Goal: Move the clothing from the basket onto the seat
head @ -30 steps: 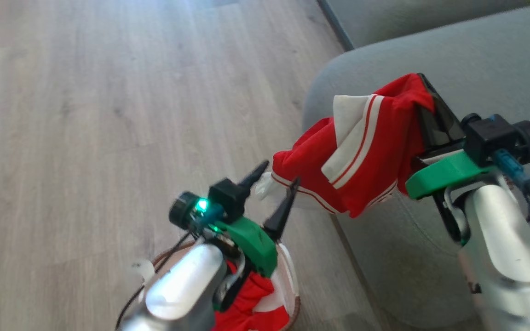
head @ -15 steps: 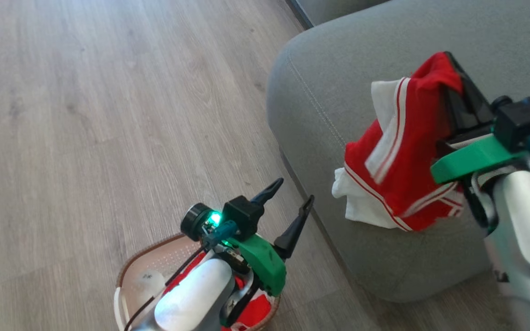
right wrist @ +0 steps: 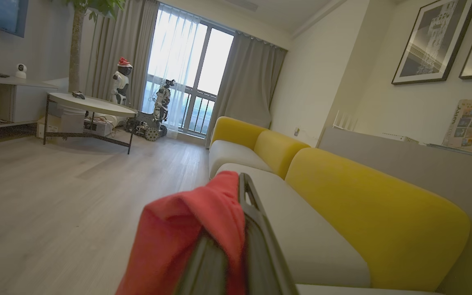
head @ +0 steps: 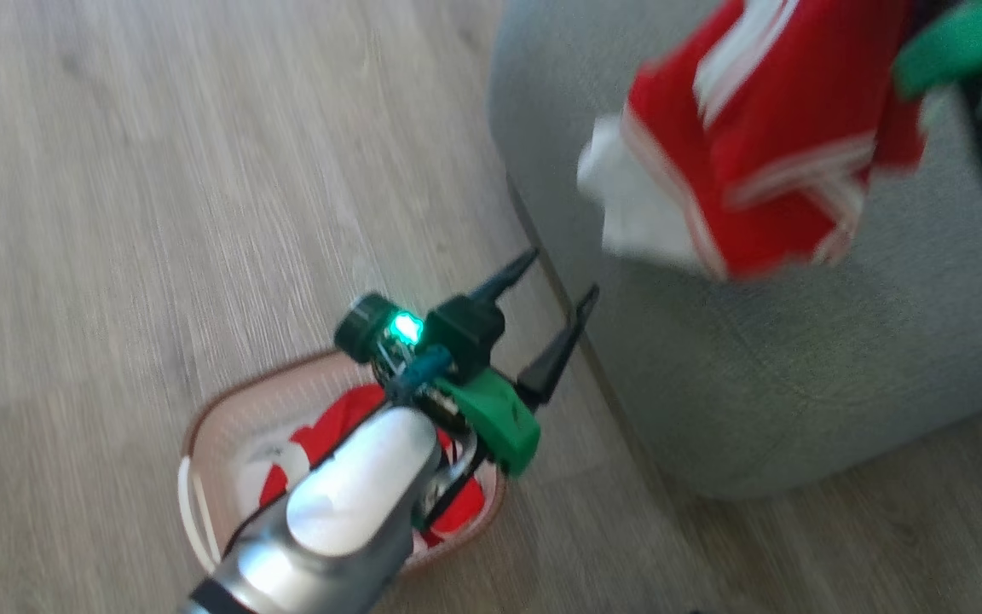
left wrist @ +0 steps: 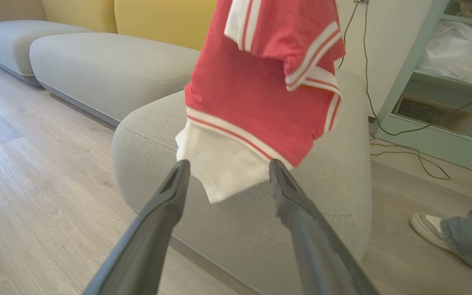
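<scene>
Basket (head: 227,425) holding red clothing (head: 333,420), right pincer (right wrist: 243,184) clamping another garment (head: 781,111)

At 6 o'clock, the right gripper (right wrist: 243,182) pinches a red garment (right wrist: 187,233). A yellow-backed sofa (right wrist: 367,221) lies toward 4 o'clock.

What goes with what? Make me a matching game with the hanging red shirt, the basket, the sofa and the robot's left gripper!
Things:
1. hanging red shirt
2. basket
3. sofa
4. left gripper

States:
a. grey, with rounded edges
b. open, holding nothing
c. pinched in the shut right gripper
d. on the floor, with red clothes inside

Pairs: 1-c, 2-d, 3-a, 4-b
</scene>
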You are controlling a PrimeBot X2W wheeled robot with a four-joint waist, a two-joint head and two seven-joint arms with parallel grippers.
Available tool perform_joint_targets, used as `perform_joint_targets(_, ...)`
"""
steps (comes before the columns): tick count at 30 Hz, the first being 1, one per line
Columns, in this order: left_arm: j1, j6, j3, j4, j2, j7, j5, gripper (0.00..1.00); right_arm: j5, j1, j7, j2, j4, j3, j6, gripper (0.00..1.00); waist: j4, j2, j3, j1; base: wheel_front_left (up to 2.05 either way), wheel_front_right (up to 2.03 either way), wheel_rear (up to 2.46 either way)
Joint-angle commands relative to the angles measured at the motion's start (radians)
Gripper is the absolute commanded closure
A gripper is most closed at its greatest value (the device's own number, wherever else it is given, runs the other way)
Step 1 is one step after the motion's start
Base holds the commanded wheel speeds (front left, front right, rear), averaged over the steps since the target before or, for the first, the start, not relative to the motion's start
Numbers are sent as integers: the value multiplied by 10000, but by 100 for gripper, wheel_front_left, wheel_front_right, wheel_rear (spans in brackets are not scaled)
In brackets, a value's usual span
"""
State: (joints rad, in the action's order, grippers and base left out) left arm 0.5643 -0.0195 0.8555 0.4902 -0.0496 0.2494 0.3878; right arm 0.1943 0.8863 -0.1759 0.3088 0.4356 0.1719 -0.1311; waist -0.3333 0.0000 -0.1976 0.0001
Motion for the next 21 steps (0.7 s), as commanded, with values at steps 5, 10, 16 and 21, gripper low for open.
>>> perform_joint_targets(5, 1081, -133, -592, -498, -146, 124, -424, 0, 50, 2950, -27, 535, 1071, -470, 4, 100, 643, 0, -1946, -1, 0, 0, 0)
perform_joint_targets(10, 1656, -143, -608, -703, -346, 122, -749, 0, -559, 4898, -279, 1144, 2291, -1325, 4, 100, 1074, 0, -2941, -1, 0, 0, 0)
perform_joint_targets(16, 2195, -200, -481, -1078, -423, 28, -1053, 0, -1511, 6096, -677, 1593, 3569, -2597, 4, 100, 1521, 0, -3870, -1, 0, 0, 0)
perform_joint_targets(21, 2378, -306, -336, -1309, -460, -108, -1238, 0, -2049, 5724, -828, 1307, 4626, -3927, 4, 100, 1748, 0, -4450, -1, 0, 0, 0)
